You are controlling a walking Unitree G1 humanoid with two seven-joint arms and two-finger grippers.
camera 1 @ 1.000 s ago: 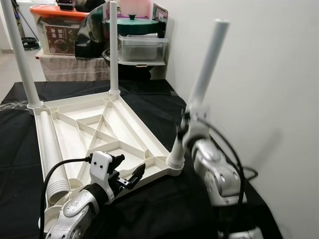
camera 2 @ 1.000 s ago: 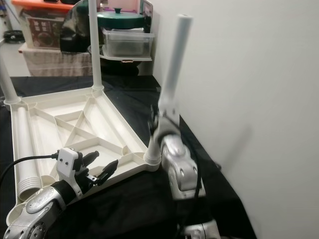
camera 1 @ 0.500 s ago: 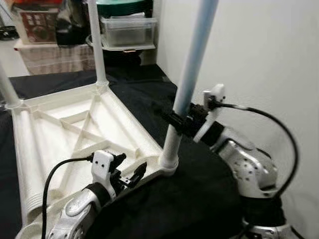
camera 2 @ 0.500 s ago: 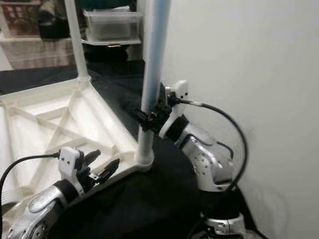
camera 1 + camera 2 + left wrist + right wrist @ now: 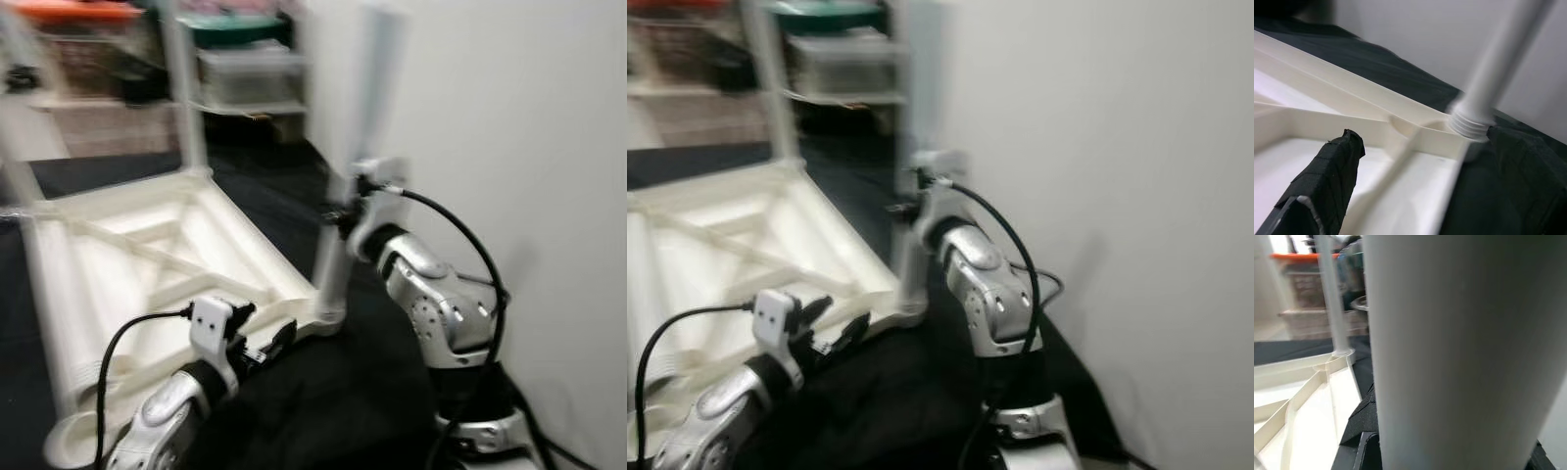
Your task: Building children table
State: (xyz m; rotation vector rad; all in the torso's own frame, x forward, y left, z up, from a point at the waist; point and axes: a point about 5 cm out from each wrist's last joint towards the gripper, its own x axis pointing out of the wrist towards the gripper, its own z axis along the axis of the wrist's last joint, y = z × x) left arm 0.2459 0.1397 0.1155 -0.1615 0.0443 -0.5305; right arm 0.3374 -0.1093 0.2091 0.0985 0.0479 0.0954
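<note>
The white children's table [image 5: 147, 245] lies upside down on a black cloth. At its near right corner a white leg [image 5: 353, 147] stands upright in its socket [image 5: 1471, 120]. My right gripper [image 5: 343, 211] is shut on this leg a little above the socket; the leg [image 5: 1459, 352] sits close between the black fingers [image 5: 1364, 421]. My left gripper [image 5: 265, 338] hovers open at the table's near rim, left of that corner, with nothing between its fingers [image 5: 1322, 181]. Two more legs [image 5: 181, 88] stand at the far corners, blurred.
A white wall [image 5: 509, 147] runs close along the right side. Storage boxes and a pot [image 5: 245, 73] are stacked behind the table. Black cloth [image 5: 333, 401] covers the work surface around the table. A loose leg [image 5: 49, 313] lies along the table's left rim.
The held leg kept about the same angle in its socket. My right wrist has turned around the leg. The camera shifted and the picture is now blurred. My left gripper stays put.
</note>
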